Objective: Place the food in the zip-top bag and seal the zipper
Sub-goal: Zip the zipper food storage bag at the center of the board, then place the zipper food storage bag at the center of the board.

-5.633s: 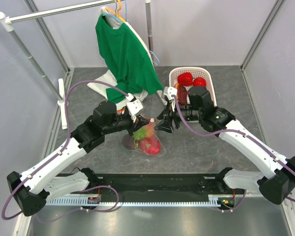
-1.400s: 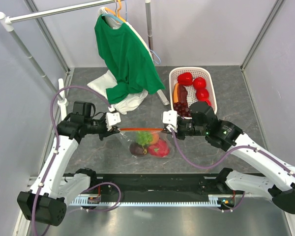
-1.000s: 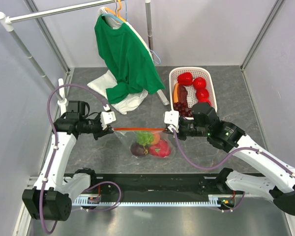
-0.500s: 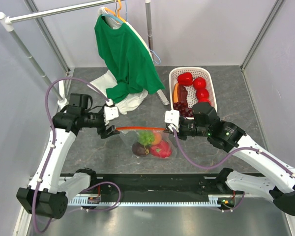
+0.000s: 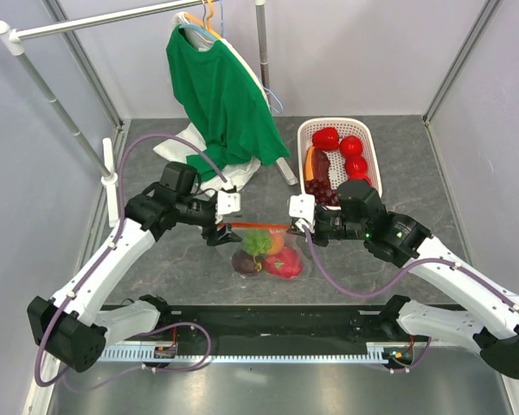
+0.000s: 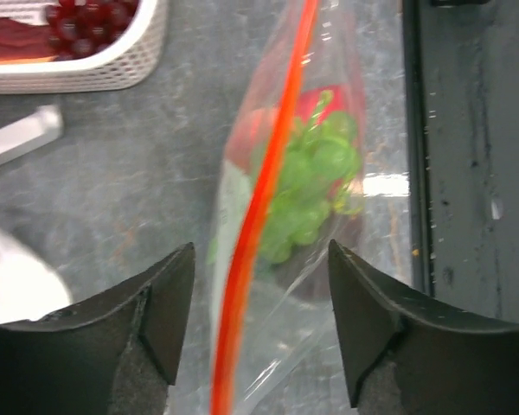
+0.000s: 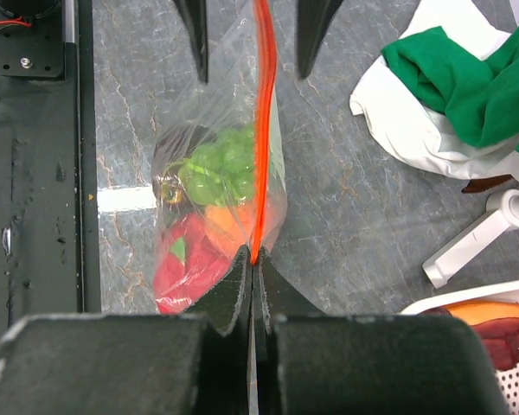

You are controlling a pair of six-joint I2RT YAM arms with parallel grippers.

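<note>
While your right gripper (image 7: 253, 259) pinches the zipper (image 7: 264, 130) end, your left gripper (image 6: 259, 252) stands wide astride it; between them the zip-top bag (image 7: 229, 78), food (image 7: 209, 166) inside, seemingly rests on the table (image 7: 346, 225).

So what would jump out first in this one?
The clear zip-top bag mid-table, green grapes and red fruit inside. The right gripper is shut on one end of its orange-red zipper; the left gripper straddles the strip, open. Behind hangs a bright green shirt.
</note>
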